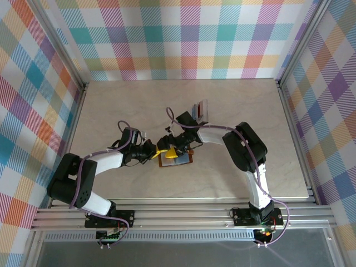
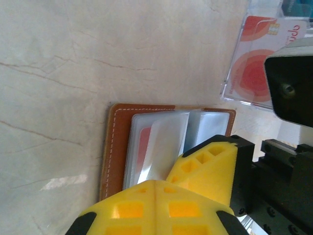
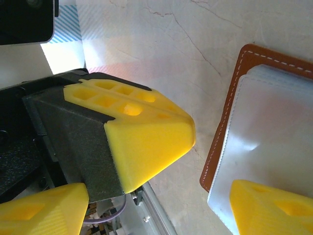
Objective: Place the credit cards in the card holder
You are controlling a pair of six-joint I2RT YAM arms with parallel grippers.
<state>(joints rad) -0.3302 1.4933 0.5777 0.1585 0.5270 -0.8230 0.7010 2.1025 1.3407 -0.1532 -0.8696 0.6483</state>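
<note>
The card holder [image 1: 179,161] lies open on the table, a brown wallet [image 2: 115,147] with clear pockets facing up. A red credit card [image 2: 143,147] sits inside one pocket. My left gripper [image 2: 155,185] is shut, its yellow tips meeting at the wallet's far left corner; it lies just left of the wallet [image 1: 159,150]. My right gripper [image 3: 156,215] stands open over the wallet's far left part, one fingertip [image 3: 274,205] resting on a clear pocket, the other [image 3: 39,210] off to the side. Whether the left gripper pinches a pocket is hidden.
A clear plastic tray [image 1: 200,111] stands behind the wallet, holding another red card [image 2: 252,63] and a blue-green one [image 2: 293,7]. The two grippers are crowded close together over the wallet. Patterned walls ring the table, and a metal rail [image 1: 178,214] runs along the near edge.
</note>
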